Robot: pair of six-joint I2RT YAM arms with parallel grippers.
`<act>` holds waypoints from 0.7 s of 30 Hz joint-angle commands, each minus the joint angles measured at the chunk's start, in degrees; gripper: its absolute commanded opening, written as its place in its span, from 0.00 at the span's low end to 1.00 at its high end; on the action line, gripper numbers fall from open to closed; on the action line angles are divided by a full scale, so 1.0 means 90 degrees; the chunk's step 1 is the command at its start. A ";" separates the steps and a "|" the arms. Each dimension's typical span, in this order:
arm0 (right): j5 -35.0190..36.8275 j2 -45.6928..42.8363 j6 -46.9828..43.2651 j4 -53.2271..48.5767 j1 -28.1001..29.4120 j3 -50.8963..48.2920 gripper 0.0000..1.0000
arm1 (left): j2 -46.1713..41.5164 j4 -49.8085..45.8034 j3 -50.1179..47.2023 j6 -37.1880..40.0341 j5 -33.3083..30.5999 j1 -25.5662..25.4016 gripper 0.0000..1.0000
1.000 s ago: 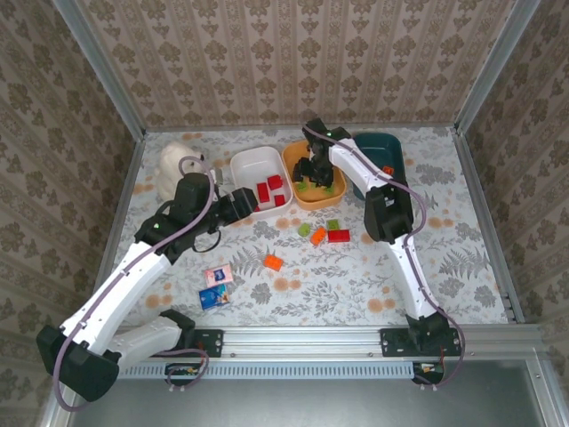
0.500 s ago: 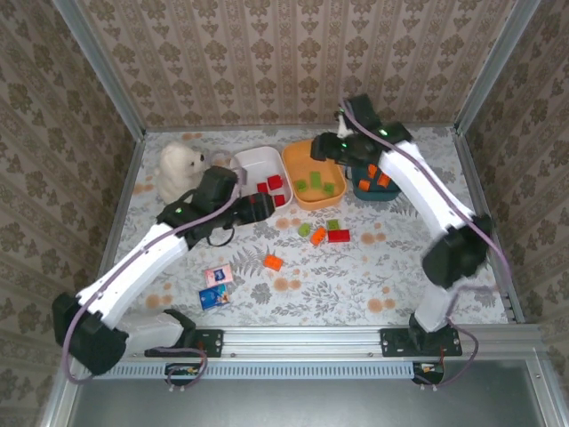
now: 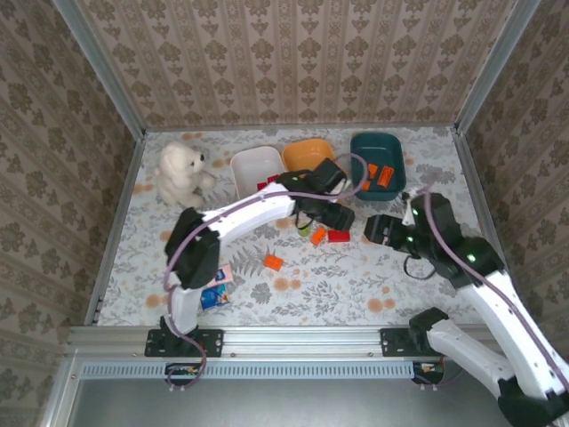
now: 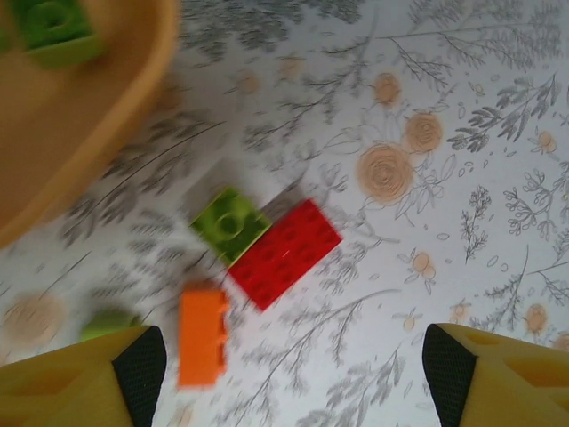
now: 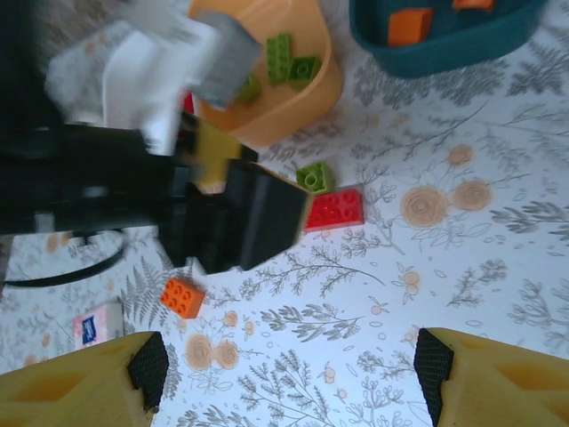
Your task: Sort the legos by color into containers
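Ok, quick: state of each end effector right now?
Left end effector: open, holding nothing.
Right end effector: open, holding nothing.

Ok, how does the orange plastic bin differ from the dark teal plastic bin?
The orange plastic bin holds green bricks; the dark teal plastic bin holds orange bricks. In the top view the left arm overlaps the orange bin's near side, and the teal bin stands to its right. Both are shallow and rounded.
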 commanded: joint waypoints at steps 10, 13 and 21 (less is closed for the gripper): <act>0.0656 -0.0752 0.0130 -0.1990 -0.0031 0.0701 0.78 | 0.2195 -0.1042 0.2447 0.0765 -0.0110 -0.0138 0.82; 0.0665 -0.0749 0.0111 -0.2062 -0.0032 0.0747 0.78 | 0.2366 -0.1173 0.2497 0.0808 -0.0100 -0.0142 0.82; 0.0532 -0.0551 0.0049 -0.1794 -0.0032 0.0683 0.78 | 0.2269 -0.1378 0.2099 0.1106 -0.0029 -0.0243 0.81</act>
